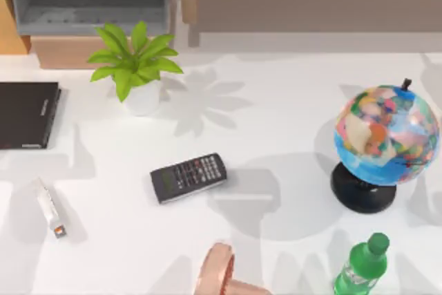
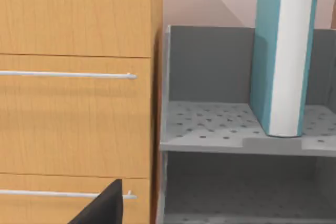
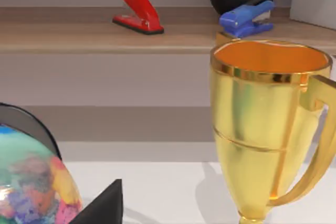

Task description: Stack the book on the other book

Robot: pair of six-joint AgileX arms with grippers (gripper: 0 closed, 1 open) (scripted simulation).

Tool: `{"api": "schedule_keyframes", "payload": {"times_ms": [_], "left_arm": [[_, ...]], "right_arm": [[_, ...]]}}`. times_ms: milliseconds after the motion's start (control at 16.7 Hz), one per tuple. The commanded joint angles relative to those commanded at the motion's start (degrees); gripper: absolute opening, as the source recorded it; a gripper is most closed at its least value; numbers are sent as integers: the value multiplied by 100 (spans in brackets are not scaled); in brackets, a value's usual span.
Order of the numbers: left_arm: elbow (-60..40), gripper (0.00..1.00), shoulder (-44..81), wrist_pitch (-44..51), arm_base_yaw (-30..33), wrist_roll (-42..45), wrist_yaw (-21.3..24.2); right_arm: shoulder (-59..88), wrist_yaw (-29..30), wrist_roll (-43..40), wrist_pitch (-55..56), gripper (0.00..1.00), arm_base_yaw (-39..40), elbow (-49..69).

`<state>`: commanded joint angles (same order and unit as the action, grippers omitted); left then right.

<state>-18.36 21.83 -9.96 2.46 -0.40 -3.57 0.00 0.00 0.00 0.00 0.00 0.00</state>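
Note:
The book point(image 2: 283, 56) is a thick teal hardcover with white page edges. It stands upright on the upper level of a grey perforated shelf point(image 2: 210, 124), seen in the left wrist view. The other book point(image 1: 27, 114), thin and black, lies flat at the table's far left edge. A dark wedge of my left gripper point(image 2: 102, 208) shows at the edge of the left wrist view, well short of the shelf. A like wedge of my right gripper point(image 3: 102, 205) shows beside the globe point(image 3: 31, 182).
A potted plant point(image 1: 135, 63), a dark calculator point(image 1: 188, 177), a globe point(image 1: 383, 146), a green bottle point(image 1: 360, 267) and a small white USB stick stand on the white table. Wooden drawers point(image 2: 73, 103) flank the shelf. A gold cup point(image 3: 268, 124) is close to the right wrist.

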Motion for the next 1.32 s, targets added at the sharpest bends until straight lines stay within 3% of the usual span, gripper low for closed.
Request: {"api": "schedule_keyframes", "payload": {"times_ms": [540,780,1020,1320], "left_arm": [[-3459,100,5680,-1754,655,-34,-510],[-4638,100,7634,-2350,902,-15,-669],[-5291,100,8623,-2671,1059,7,-743],[-5379,100,8751,-2715,1082,11,-752]], "right_arm": [[0,0,0,0,100,0,0],[0,0,0,0,100,0,0],[0,0,0,0,100,0,0],[0,0,0,0,100,0,0]]}}
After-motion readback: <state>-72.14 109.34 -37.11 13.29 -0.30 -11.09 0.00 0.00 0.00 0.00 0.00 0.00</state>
